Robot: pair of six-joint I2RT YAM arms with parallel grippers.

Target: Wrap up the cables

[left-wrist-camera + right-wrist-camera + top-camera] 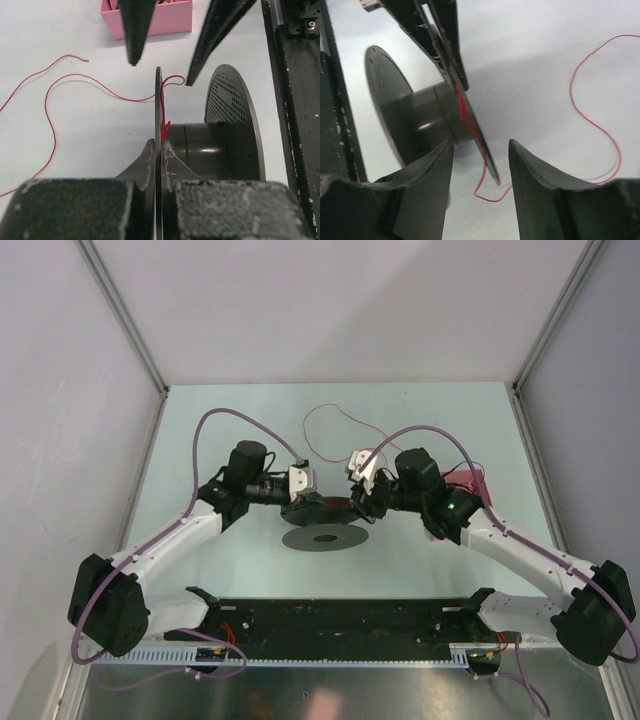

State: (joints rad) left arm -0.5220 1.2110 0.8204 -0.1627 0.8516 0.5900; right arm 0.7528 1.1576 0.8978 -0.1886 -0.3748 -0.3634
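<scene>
Two robot arms meet over a black spool (322,537) at the middle of the pale table (420,570). The left gripper (159,145) is clamped tight on one thin end disc of the spool, a finger pressed to each face. The right gripper (480,143) is spread wide, its fingers on either side of the same disc's rim. A hair-thin red cable (75,75) shows as a short strand on the spool's core just inside the pinched disc. It crosses the rim and trails away in loose curls over the table. A pink box (150,22) sits to the right of the spool.
</scene>
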